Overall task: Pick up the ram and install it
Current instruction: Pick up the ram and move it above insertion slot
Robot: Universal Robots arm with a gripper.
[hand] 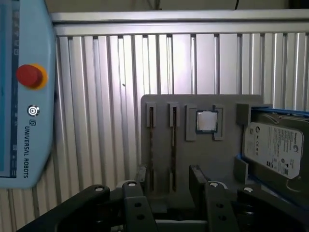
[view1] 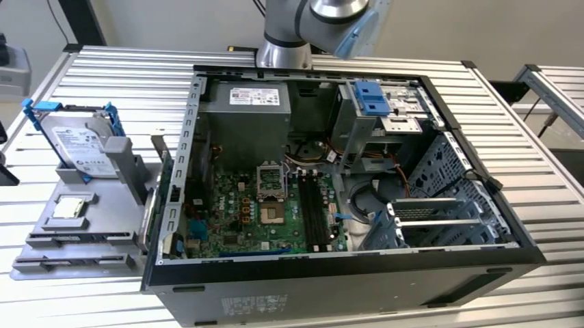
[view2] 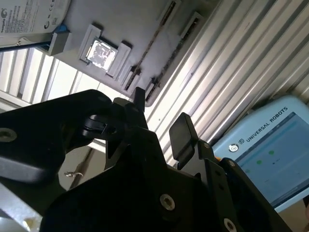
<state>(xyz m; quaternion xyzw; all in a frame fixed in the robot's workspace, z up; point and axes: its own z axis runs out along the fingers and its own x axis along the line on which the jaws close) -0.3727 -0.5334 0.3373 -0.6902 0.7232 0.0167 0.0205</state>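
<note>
Arm is showing silver-grey tubular sections with a pale blue joint cap. Gripper is presenting matte black angular links, with round recessed screws sitting along its body.

Ribbed metal table; matt plastic tray

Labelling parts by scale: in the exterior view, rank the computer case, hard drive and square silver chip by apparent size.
Largest to smallest:
1. computer case
2. hard drive
3. square silver chip
No two look alike.
</note>
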